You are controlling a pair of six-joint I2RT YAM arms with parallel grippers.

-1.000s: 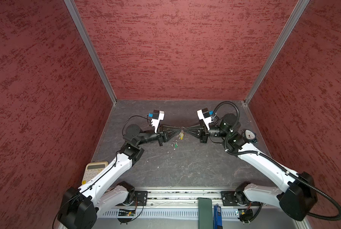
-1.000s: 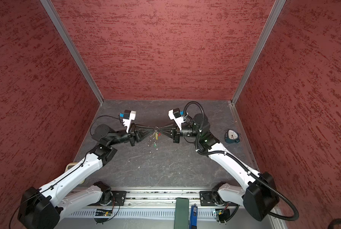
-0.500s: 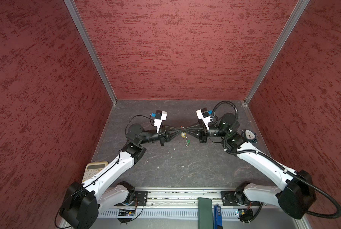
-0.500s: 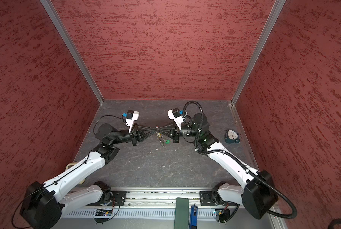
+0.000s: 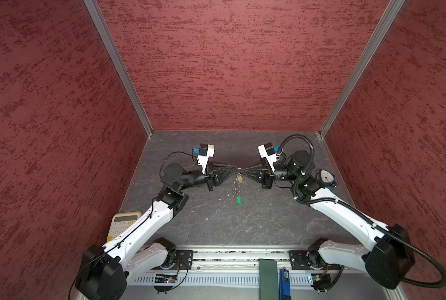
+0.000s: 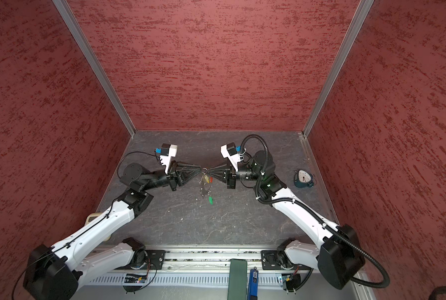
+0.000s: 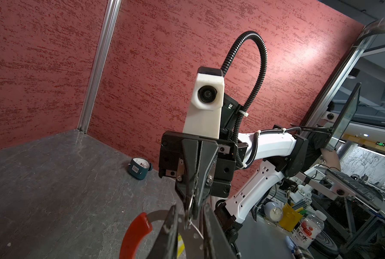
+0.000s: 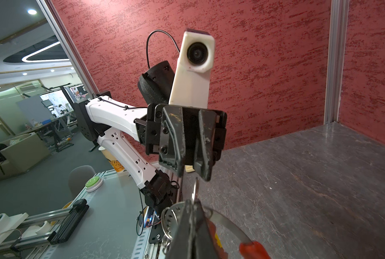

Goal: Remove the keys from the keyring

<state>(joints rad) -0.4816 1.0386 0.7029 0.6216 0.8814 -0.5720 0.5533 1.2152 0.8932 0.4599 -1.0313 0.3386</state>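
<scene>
In both top views the left pincer [image 5: 232, 170] and the right pincer [image 5: 243, 172] meet tip to tip, raised above the worktop [image 5: 242, 228]; the keyring [image 5: 237, 183] dangles just below their tips, the yellow tag [image 5: 239, 178] close under them, the green tag [image 5: 239, 200] lowest; whether it touches the worktop cannot be told. Beneath both pincers the worktop is bare and the walls stand well apart; an alarm clock [image 5: 326, 178] sits beside the right arm, a calculator [image 5: 123, 223] behind the left arm.

In the left wrist view the right pincer [image 7: 192, 203] is clenched on one small ring [image 7: 189, 205] of the keyring; the left pincer's fingers [image 7: 170, 233] stand either side of the metal band, the red sleeve [image 7: 136, 233] just beside them.

In the right wrist view the left pincer [image 8: 192, 175] is released, its jaws parted and grasping nothing; the small ring stands just short of its tips.

The whole bundle seems to hang from that one thin ring, so a tug or a slackened grip could drop it; the left pincer, closing, could catch the band rather than a tag's ring; tips this near could knock together.
</scene>
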